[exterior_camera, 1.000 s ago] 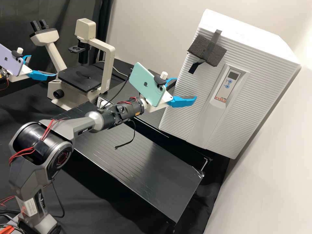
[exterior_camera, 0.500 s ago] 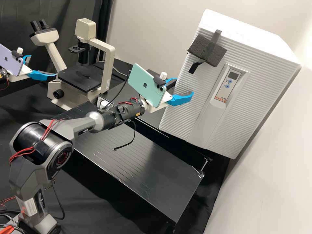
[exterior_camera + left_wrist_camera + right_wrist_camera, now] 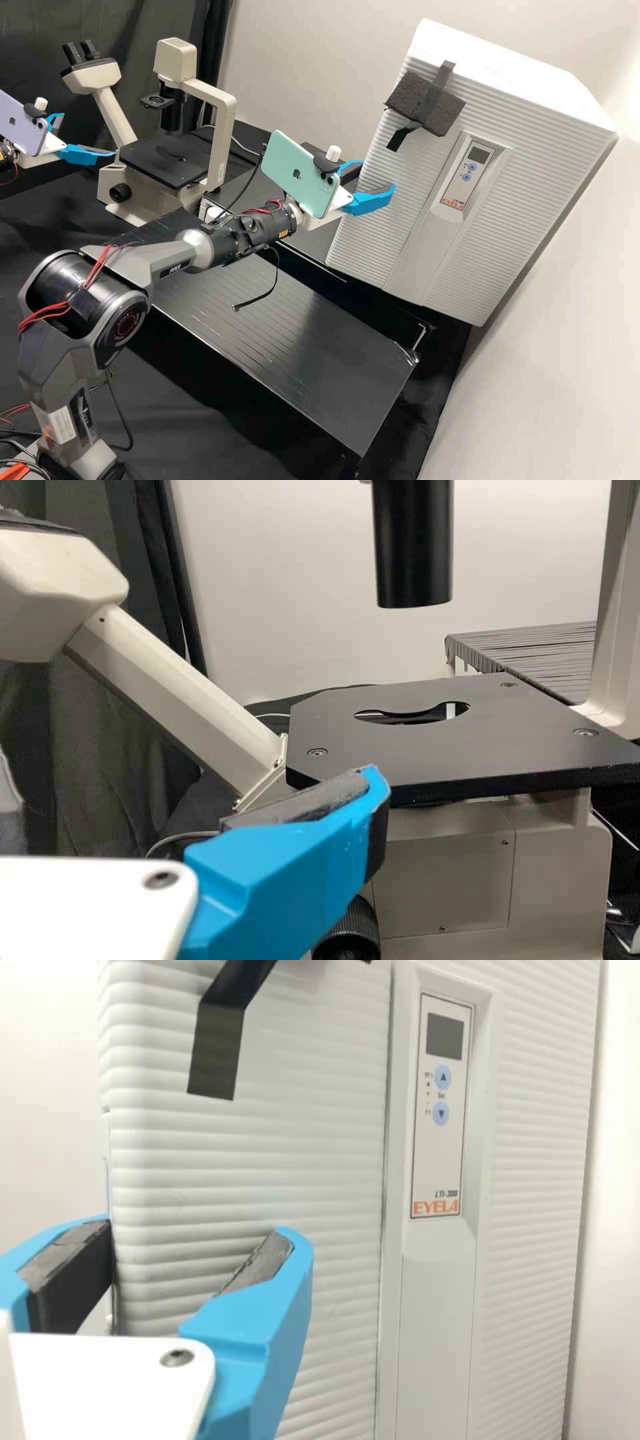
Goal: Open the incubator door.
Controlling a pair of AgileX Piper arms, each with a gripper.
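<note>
Closely, we see the blue-fingered right gripper (image 3: 378, 176) spread beside the boxy, ribbed white incubator (image 3: 493, 253); the blue-fingered left gripper (image 3: 89, 135) gapes near a cream-and-black microscope (image 3: 223, 140).

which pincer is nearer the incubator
Right. In the high view, the right pincer is close by one side edge of the incubator; the left pincer is much farther off, beside the microscope.

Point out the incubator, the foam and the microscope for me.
Incubator (image 3: 490, 217): high view, on its ribbed front.
Foam (image 3: 444, 115): high view, on its bare face beside the tape (image 3: 439, 83).
Microscope (image 3: 157, 165): high view, on its flat black stage.
</note>
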